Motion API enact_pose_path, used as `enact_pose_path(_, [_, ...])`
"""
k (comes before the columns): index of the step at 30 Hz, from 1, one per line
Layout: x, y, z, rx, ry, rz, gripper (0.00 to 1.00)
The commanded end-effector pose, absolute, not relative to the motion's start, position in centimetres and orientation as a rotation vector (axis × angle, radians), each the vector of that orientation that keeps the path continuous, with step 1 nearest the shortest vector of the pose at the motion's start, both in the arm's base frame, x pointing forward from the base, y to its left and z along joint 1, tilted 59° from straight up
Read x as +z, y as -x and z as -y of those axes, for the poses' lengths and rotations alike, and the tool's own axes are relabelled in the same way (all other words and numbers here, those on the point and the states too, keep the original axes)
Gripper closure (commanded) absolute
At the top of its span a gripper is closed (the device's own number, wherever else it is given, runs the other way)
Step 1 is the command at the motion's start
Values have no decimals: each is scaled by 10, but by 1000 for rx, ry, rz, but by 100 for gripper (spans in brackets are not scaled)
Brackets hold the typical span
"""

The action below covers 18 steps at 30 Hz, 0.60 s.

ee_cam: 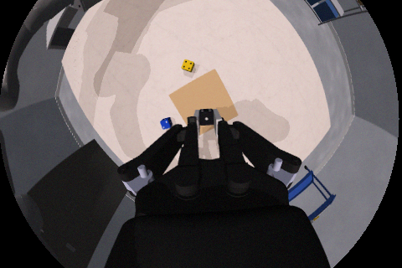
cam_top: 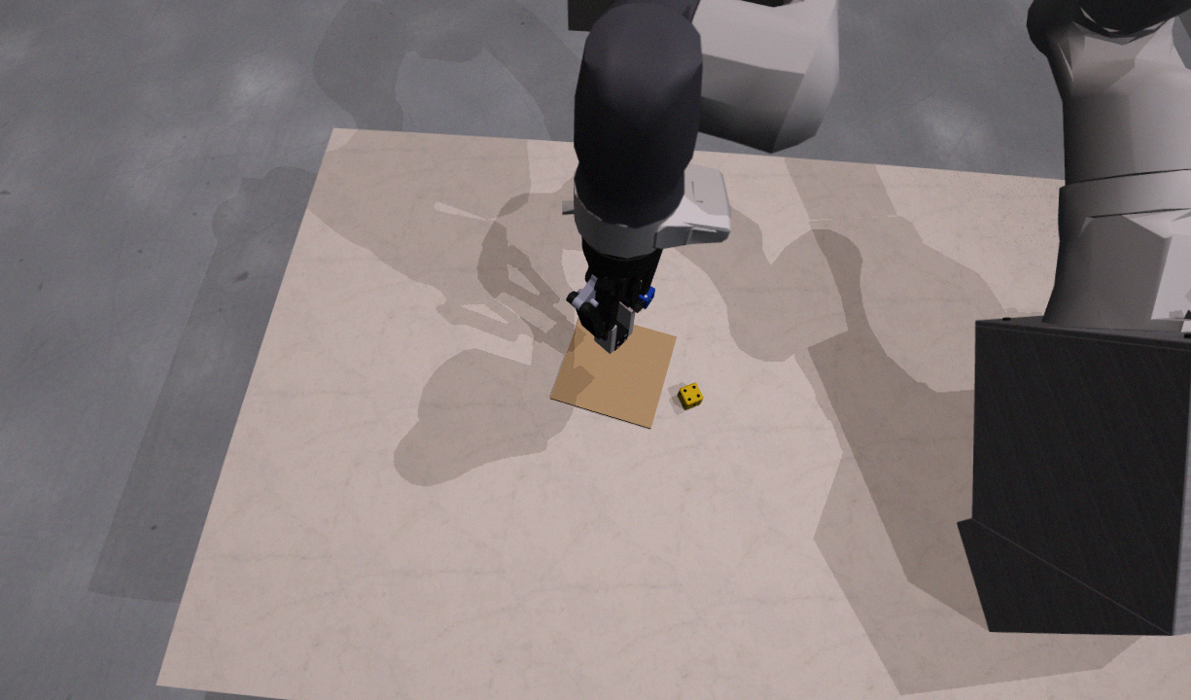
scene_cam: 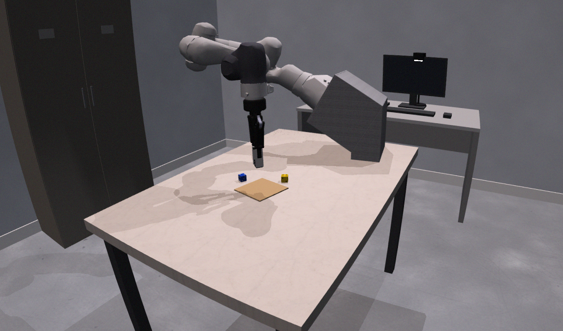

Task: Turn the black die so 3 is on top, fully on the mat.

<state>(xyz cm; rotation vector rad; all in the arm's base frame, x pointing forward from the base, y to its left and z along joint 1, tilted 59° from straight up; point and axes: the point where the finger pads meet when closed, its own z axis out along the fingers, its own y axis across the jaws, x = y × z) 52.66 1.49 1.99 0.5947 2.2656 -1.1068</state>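
My gripper (cam_top: 614, 341) (scene_cam: 257, 163) (ee_cam: 206, 115) is shut on the black die (ee_cam: 207, 116) (cam_top: 617, 334) and holds it in the air above the far part of the tan square mat (cam_top: 620, 387) (scene_cam: 260, 190) (ee_cam: 203, 90). The die's faces have white pips. The mat lies flat on the table and nothing lies on it. A yellow die (cam_top: 690, 396) (scene_cam: 284, 178) (ee_cam: 188, 65) sits on the table just off one side of the mat. A blue die (cam_top: 647, 297) (scene_cam: 242, 177) (ee_cam: 166, 123) sits on the table off the mat's other side, partly hidden behind the gripper in the top view.
The beige table (cam_top: 495, 557) (scene_cam: 241, 247) carries the robot's dark base block (cam_top: 1095, 470) (scene_cam: 349, 119) at one end. A tall dark cabinet (scene_cam: 69, 106) stands beside the table. A desk with a monitor (scene_cam: 414, 76) stands behind it.
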Motion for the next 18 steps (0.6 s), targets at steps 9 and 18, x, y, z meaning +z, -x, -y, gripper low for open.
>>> enact_pose_path(9, [18,-526,-14,-1139,-282,-2118,87])
enact_pose_path(18, [15,-523,-12,-1115,-134,-1903,87])
